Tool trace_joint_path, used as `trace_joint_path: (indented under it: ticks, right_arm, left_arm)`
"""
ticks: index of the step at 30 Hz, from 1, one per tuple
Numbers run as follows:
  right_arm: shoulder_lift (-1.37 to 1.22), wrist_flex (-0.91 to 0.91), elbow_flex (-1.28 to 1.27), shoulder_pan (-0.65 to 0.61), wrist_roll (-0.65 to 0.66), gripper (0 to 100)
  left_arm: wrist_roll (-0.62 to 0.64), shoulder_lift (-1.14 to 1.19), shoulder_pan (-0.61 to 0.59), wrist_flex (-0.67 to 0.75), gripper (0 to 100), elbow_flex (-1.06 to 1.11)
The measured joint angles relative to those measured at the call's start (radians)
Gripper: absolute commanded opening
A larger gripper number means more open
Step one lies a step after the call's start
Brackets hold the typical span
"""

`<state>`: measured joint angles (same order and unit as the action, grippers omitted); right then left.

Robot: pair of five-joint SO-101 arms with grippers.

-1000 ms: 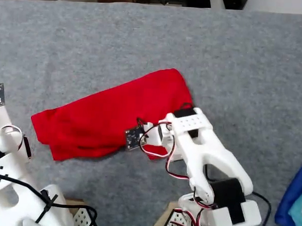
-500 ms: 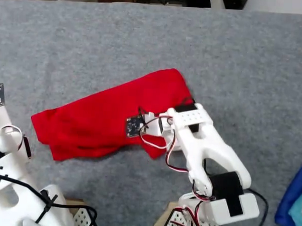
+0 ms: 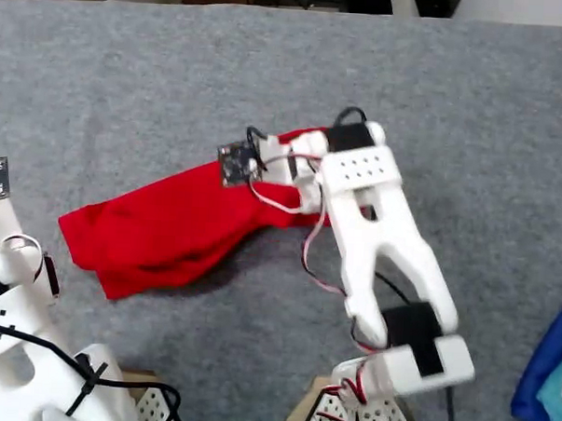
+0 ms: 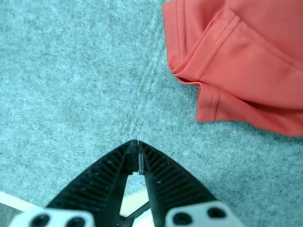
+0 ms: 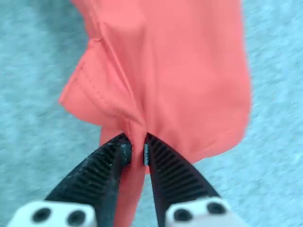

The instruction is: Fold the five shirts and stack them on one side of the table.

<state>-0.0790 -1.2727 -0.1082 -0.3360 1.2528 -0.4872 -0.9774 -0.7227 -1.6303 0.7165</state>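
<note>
My right jaws are pinching a fold of the red shirt, which lies crumpled mid-bench. My left jaws are pressed together over bare cover, near the stitched hem but apart from it. The bench wears grey, felt-like fabric; the shirt is a smooth knit.

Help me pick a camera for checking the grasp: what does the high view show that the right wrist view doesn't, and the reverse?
High view adds: the red shirt from end to end, lying slantwise on the grey table; the left arm at the near edge; a blue cloth at the table's side.
Right wrist view adds: the right gripper shut on a fold of the shirt, with a stitched hem beside that fold.
Both: the red shirt on the grey table, with the right arm at one end.
</note>
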Motion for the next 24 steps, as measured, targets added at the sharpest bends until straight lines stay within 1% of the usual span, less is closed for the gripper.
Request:
trace_joint_path:
  ticks: [3,8,16,18,24]
  right_arm:
    - [-0.123,-0.015,0.143,-0.012,0.000,0.5]
    - [-0.325,-0.100,0.408,-0.035,0.000,0.5]
    - [-0.615,-0.189,0.786,-0.037,-0.003,0.8]
    - [-0.667,-0.213,0.862,-0.044,-0.003,4.4]
    - [-0.740,-0.339,1.062,-0.049,-0.009,21.7]
  left_arm:
    - [0.000,0.000,0.000,0.000,2,0.000]
    - [0.000,0.000,0.000,0.000,2,0.000]
    - [0.000,0.000,0.000,0.000,2,0.000]
    - [0.000,0.000,0.000,0.000,2,0.000]
    - [0.000,0.000,0.000,0.000,2,0.000]
